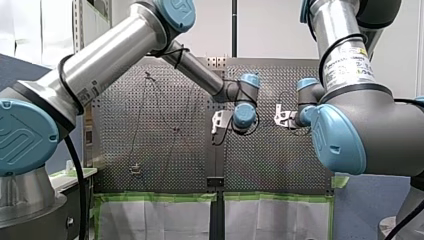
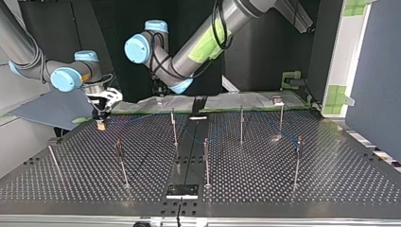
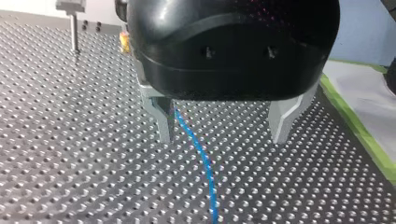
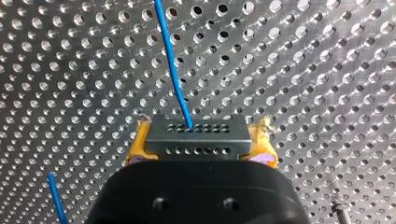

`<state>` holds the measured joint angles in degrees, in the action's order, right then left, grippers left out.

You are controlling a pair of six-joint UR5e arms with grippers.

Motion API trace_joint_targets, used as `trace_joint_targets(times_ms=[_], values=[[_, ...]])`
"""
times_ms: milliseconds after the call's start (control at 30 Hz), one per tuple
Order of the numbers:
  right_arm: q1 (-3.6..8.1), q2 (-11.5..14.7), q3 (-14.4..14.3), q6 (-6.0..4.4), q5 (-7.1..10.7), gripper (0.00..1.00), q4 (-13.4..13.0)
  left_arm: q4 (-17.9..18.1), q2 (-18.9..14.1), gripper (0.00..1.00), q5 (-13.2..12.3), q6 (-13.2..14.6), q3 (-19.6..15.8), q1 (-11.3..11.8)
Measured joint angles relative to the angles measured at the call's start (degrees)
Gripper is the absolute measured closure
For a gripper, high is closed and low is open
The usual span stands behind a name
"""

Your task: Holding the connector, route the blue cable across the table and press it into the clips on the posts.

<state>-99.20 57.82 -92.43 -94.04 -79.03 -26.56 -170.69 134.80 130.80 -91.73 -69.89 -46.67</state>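
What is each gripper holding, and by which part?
My right gripper clamps the grey connector by its two sides; my left gripper is open, holding nothing.

A grey rectangular metal connector (image 4: 196, 137), its face drilled with two rows of small holes, sits clamped between the yellow-padded fingers (image 4: 138, 151) of my right gripper (image 4: 196, 140), close over the perforated desk (image 4: 303, 70). A thin blue cable (image 4: 172, 60) leaves the upper row of holes and runs away over the desk. In the left wrist view it curves past just beside one metal finger of my left gripper (image 3: 223, 140). Slender metal posts (image 2: 206, 161) stand upright, spread across the desk; their clips are too small to make out.
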Motion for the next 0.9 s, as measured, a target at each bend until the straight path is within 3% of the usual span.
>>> trace_joint_targets(times_ms=[267,533,900], values=[[0.07,0.0,0.0,0.01,0.01,1.0,0.0,-2.5,4.1,0.0,2.8,-1.9,4.1,-1.1],[0.09,0.0,0.0,0.05,0.32,1.0,0.0,0.0,7.9,0.0,5.2,-2.6,8.2,-2.6],[0.17,0.0,0.0,0.01,0.78,1.0,0.0,2.1,8.6,0.0,8.2,-3.5,13.6,-3.4]])
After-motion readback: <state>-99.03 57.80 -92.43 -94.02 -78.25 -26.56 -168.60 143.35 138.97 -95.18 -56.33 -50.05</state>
